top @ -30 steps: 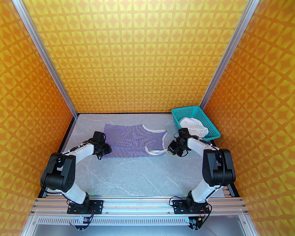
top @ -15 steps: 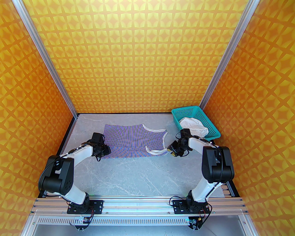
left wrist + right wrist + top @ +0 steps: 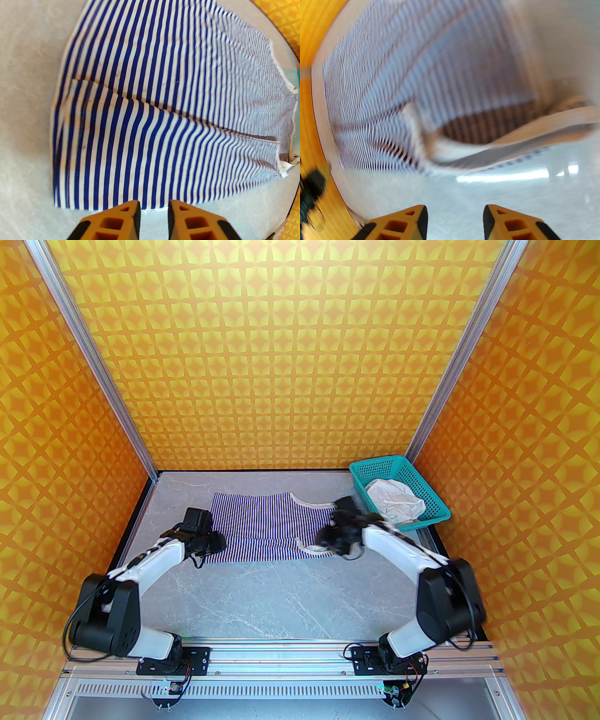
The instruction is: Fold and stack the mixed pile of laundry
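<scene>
Early stage. Striped garment (image 3: 272, 528) lies spread mid-frame on the tabletop (image 3: 281, 596), near strip apparently folded over once; more folds left. White cloth (image 3: 396, 502) sits crumpled in the teal basket (image 3: 375, 469), right of centre, not yet folded; no stack yet. Left gripper (image 3: 154, 211) at the garment's near hem, jaws narrowly apart, gripping nothing. Right gripper (image 3: 455, 218), blurred, by the strap end, jaws wide, empty.

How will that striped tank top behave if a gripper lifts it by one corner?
Probably floppy: the striped tank top lies flat on the table with a soft fold across it, so a lifted corner would likely drape and unfold. It looks thin, so probably light. Its whitish trim curls up loosely and might bunch when pushed.
</scene>
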You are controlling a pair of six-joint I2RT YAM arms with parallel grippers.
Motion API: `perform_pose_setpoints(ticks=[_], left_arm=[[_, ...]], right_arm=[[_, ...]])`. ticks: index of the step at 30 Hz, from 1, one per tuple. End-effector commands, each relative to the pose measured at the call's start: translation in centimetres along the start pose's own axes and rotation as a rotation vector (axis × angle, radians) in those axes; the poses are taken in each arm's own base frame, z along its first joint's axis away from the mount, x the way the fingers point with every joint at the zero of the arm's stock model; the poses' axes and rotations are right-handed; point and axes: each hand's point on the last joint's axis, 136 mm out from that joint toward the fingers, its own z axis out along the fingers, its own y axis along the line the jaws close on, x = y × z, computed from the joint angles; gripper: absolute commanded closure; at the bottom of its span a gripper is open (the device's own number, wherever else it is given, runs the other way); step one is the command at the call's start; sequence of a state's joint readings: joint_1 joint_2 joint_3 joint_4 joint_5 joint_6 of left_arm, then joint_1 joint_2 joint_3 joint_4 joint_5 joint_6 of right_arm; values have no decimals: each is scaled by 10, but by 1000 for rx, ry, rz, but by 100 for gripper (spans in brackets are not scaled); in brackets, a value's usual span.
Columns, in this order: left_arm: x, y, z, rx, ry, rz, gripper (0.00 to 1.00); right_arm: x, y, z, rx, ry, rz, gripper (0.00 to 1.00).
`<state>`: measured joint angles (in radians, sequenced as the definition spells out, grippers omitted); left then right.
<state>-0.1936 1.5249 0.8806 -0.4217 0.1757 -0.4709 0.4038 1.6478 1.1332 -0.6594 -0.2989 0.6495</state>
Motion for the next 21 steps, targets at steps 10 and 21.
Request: perform_pose_setpoints(ticks=[10, 21], left_arm=[[10, 22, 47, -39, 76, -43, 81], [12, 33, 27, -53, 76, -30, 78]], right_arm=[[-26, 0, 71, 135, 85, -96, 66], [-38, -44, 33, 283, 47, -151, 55]])
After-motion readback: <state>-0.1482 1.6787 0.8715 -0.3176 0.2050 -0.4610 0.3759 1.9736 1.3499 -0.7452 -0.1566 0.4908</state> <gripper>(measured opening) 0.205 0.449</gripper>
